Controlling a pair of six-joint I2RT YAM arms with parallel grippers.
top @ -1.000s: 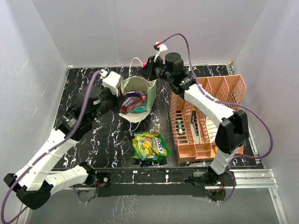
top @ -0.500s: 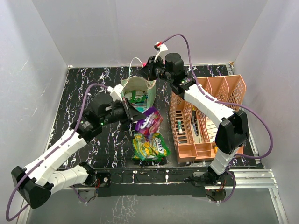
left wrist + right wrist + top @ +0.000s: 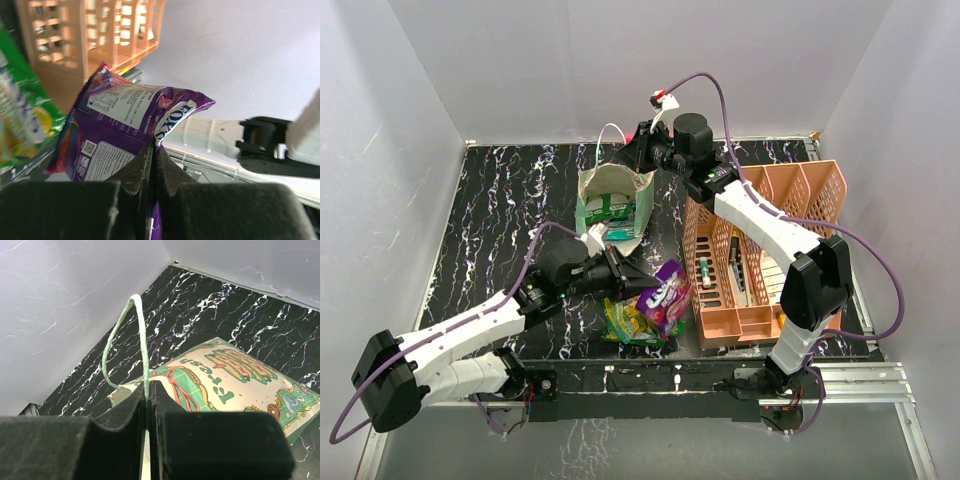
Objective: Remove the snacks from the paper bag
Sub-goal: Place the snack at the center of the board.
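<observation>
**Left arm.** The left gripper [image 3: 636, 282] is closed tight, its jaws pinching one edge of the purple packet [image 3: 666, 290]. In the wrist view the packet stands out crumpled beyond the fingertips. It hangs clear of the paper bag [image 3: 616, 203], at about 5 o'clock from the bag in the overhead view. It is just above the 3 o'clock end of the yellow-green packet [image 3: 628, 322], which lies flat on the table [image 3: 500, 200]. The peach organiser [image 3: 790, 200] stands just beside, at 3 o'clock.

**Right arm.** The right gripper [image 3: 147, 390] is closed on the bag's cord handle [image 3: 141, 325], at the far rim of the bag. The wrist view shows the cord running up from between the pads.

**Remaining contents.** A teal-green packet [image 3: 611, 209] shows in the bag's mouth. Whether anything lies beneath it cannot be told.

**Governing relation.** The bag's mouth faces 6 o'clock, toward the arm bases, and the teal-green packet lies at roughly 11 o'clock from the left gripper. The bag's long axis runs 12 to 6.

**Judgement.** The left arm is the extracting arm and faces the opening, while the right is occupied steadying the bag. Once the purple packet is set down, the reach is likely straight back along that axis.
</observation>
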